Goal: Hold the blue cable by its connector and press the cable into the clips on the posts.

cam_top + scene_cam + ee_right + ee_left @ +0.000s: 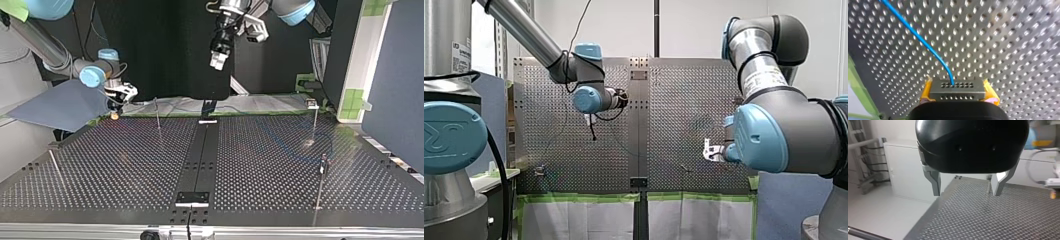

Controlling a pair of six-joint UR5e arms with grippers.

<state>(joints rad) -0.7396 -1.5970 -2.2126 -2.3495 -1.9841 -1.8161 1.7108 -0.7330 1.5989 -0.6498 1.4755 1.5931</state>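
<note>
In the right wrist view my right gripper (958, 93) has its yellow pads (991, 92) shut on a grey connector (957, 88) with rows of small holes. The blue cable (923, 42) leaves the connector's face and runs away over the perforated table (1010, 50). In the top view my right gripper (117, 102) sits low at the table's far edge on the left. My left gripper (216, 60) hangs high above the far middle. Its metal fingers (934, 183) stand open with nothing between them, over the table's edge. Thin posts (158, 117) (314, 122) (322, 172) stand on the table.
A dark centre strip (200, 160) splits the two perforated plates. A slanted rod (56, 170) stands at the top view's near left. Green tape (584, 197) lines the table's edge in the front view. A white cabinet (905, 177) stands beyond the table.
</note>
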